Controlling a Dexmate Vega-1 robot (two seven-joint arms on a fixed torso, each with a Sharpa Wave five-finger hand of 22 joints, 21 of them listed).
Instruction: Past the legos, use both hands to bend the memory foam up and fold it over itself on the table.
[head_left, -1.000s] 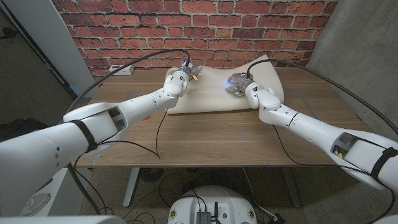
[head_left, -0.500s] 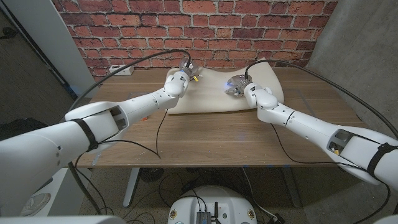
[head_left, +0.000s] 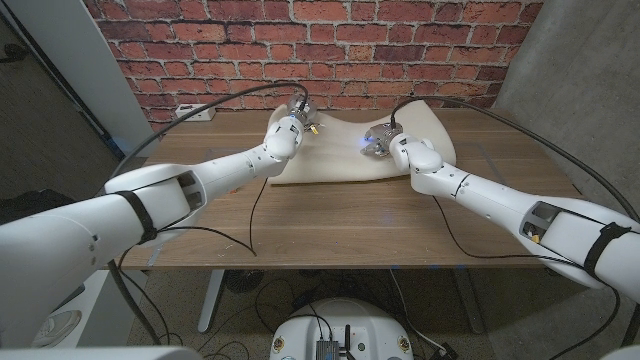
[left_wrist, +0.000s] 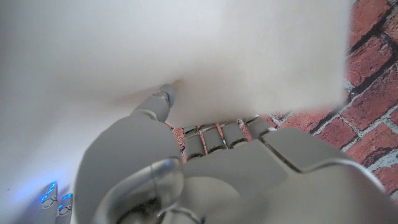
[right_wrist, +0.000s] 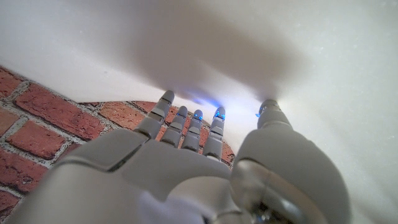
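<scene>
At the table's (head_left: 330, 215) far side, your left hand (head_left: 297, 124) opens and your right hand (head_left: 380, 141) grips the foam (head_left: 335, 150). Its far edge is lifted up.

Memory foam (head_left: 350, 150) lies far back on table (head_left: 330, 215), before brick wall (head_left: 330, 40)
</scene>
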